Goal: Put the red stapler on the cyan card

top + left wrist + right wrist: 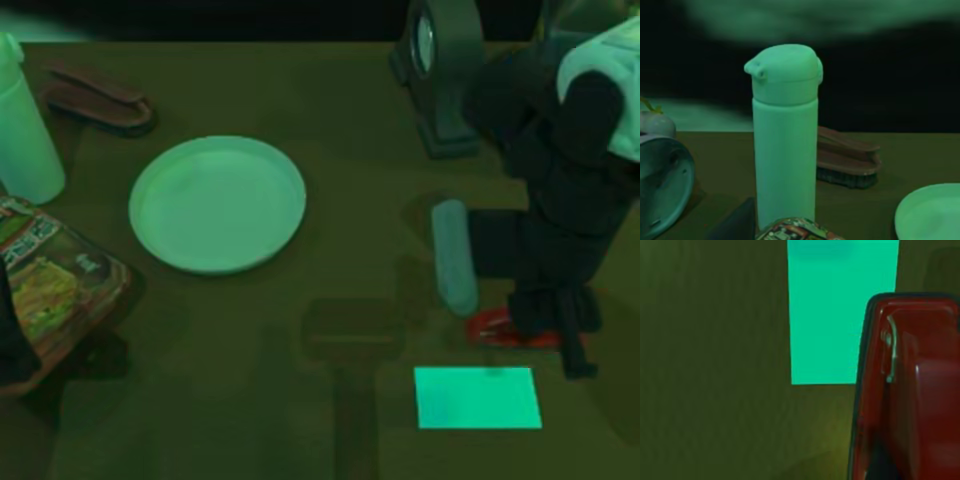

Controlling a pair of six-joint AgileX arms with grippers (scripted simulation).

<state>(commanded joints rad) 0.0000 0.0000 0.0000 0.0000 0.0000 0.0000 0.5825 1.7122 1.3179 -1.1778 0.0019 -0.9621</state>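
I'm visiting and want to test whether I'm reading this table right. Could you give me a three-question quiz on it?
1. True or false: the red stapler already lies on the cyan card.
2. Which arm reaches down over the red stapler: A) left arm, B) right arm?
3. Fill in: the white plate sits on the table's ____ half in the top view.

Key:
1. False. The stapler is held in the right gripper, off the table just beyond the card's far edge, apart from it.
2. B. The right gripper holds the stapler; the left arm stays at the table's left edge.
3. Left, near the white bottle and the dark brush.
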